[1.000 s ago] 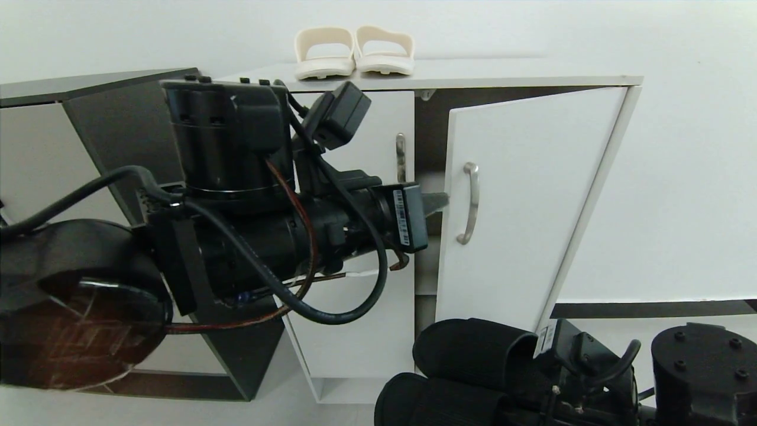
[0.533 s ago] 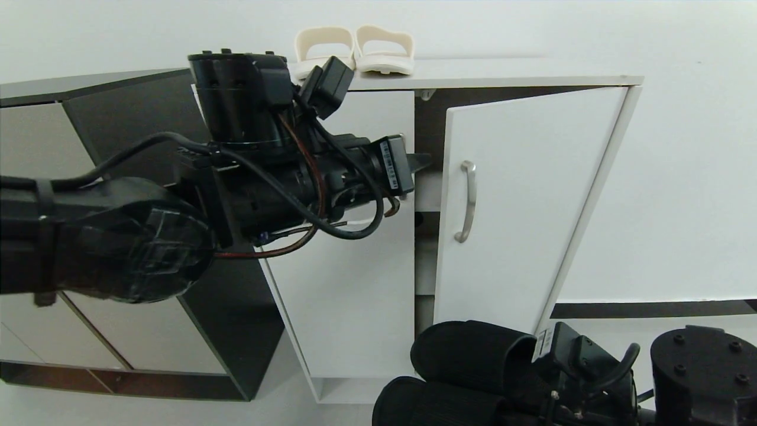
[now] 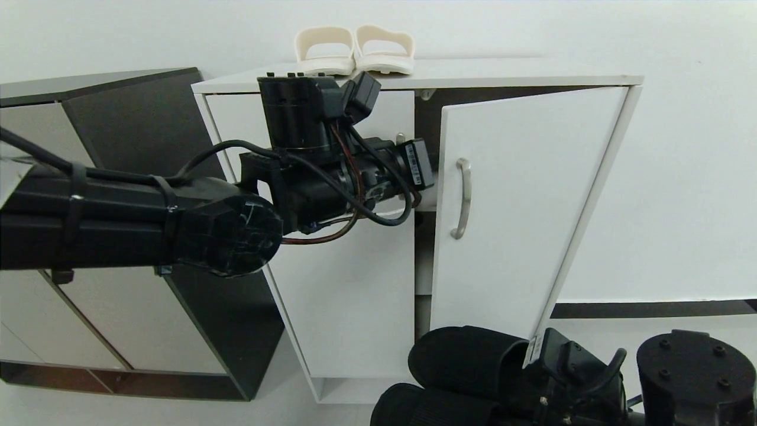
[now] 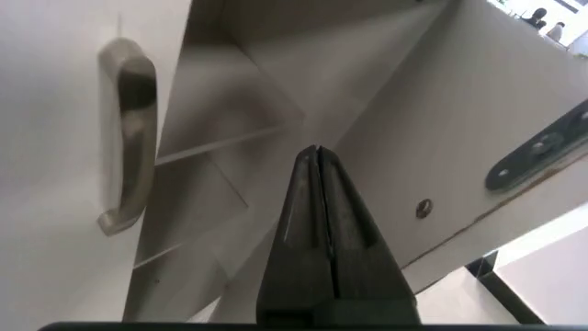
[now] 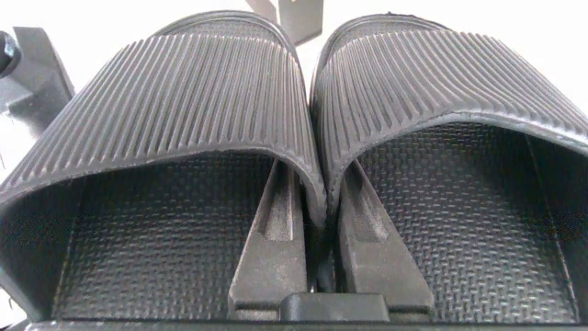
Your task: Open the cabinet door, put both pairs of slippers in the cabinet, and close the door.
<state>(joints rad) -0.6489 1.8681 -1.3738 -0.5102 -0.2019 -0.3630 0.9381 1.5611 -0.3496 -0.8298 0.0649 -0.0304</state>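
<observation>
The left pincer is seen with its fingers pressed together, nothing between them, and its tip is set in the gap between the two doors of the white cabinet. The open door is swung partly outward just beside this pincer, and its inner face is shown close along the shut fingers in the left wrist view; whether it is touched cannot be told. The closed door is found on the pincer's other side, its handle nearby. Shelves are seen ahead of the tip, inside the cabinet. The white slippers are placed side by side on the cabinet top, above and behind the left pincer. The black slippers are pinched together by the right pincer, one finger inside each, the two inner walls being clamped between them; this pair is held low, in front of the open door's lower part. A dark cabinet stands beyond the left arm.
</observation>
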